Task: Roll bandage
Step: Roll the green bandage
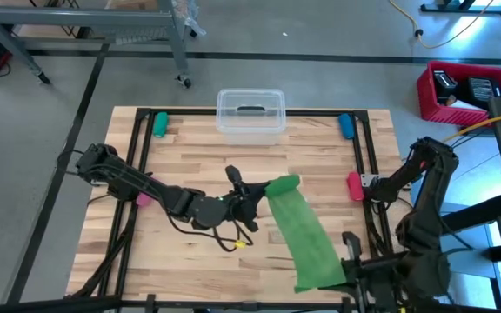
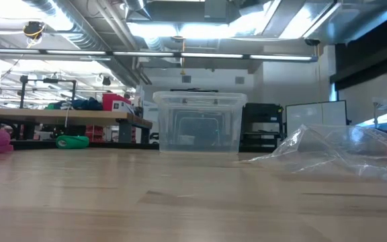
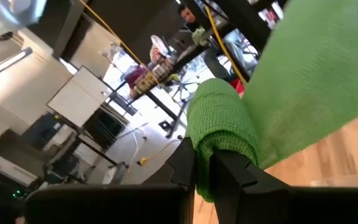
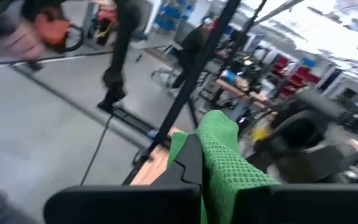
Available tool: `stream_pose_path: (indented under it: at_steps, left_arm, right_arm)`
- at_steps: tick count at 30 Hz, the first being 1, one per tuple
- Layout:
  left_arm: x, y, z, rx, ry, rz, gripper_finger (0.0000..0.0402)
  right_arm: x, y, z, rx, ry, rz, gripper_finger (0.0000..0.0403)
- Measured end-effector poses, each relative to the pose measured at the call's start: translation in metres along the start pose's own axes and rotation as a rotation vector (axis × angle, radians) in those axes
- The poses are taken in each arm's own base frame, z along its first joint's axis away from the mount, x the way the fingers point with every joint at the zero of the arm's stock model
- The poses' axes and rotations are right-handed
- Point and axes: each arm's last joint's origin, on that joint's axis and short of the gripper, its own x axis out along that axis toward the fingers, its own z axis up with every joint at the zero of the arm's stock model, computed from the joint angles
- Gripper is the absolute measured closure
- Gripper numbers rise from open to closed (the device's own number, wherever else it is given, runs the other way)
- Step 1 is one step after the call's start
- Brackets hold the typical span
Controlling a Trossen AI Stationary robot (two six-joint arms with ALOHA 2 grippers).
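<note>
The bandage (image 1: pixel 305 233) is a bright green strip running from the middle of the table toward its near right. Its far end is rolled into a thick wad (image 1: pixel 283 184). My left gripper (image 1: pixel 263 193) reaches in from the table's left and is shut on that wad (image 3: pixel 219 124). My right gripper (image 1: pixel 348 265) is at the near right edge, shut on the strip's other end (image 4: pixel 225 158). Neither gripper nor the bandage shows in the low view. My left gripper pinches the bandage's rolled end (image 3: pixel 213 149) between its two fingers (image 3: pixel 182 165), several layers thick. The fingers come in level from the table's left. The flat strip (image 3: pixel 316 81) leads away from the roll toward my other gripper. My right gripper pinches the bandage's near end (image 4: pixel 219 155) between its two fingers (image 4: pixel 188 158). The cloth bunches up and sticks out past the fingertips. Whether it is one layer or several, I cannot tell.
A clear lidded box (image 1: pixel 250 113) stands at the table's far edge. A teal roll (image 1: pixel 160 123) and a blue roll (image 1: pixel 346 126) lie at the far corners. Pink pieces (image 1: pixel 355 185) sit at the sides. A crumpled clear bag (image 2: pixel 334 151) shows in the low view.
</note>
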Motion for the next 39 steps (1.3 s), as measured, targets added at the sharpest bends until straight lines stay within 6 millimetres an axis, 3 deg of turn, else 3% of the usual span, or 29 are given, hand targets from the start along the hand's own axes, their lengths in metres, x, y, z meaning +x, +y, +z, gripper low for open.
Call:
stream_pose_path:
  at_steps: [6, 15, 20, 29, 39]
  left_arm:
    - [0.011, -0.025, -0.010, 0.025, 0.028, -0.017, 0.0378]
    - [0.011, -0.049, -0.012, -0.019, -0.036, -0.148, 0.0378]
    - [0.007, -0.059, -0.010, -0.048, -0.108, -0.267, 0.0378]
    - [-0.015, -0.071, 0.004, -0.083, -0.247, -0.403, 0.0378]
    - [-0.042, -0.080, 0.020, -0.037, -0.387, -0.445, 0.0378]
  right_arm:
    - [0.002, -0.023, 0.022, 0.026, -0.035, -0.055, 0.0401]
    - [-0.010, -0.057, 0.054, -0.051, -0.037, -0.228, 0.0396]
    - [-0.026, -0.096, 0.060, -0.019, -0.047, -0.316, 0.0400]
    - [-0.052, -0.161, 0.038, 0.054, 0.087, -0.457, 0.0400]
    - [-0.069, -0.208, -0.004, 0.147, 0.288, -0.473, 0.0401]
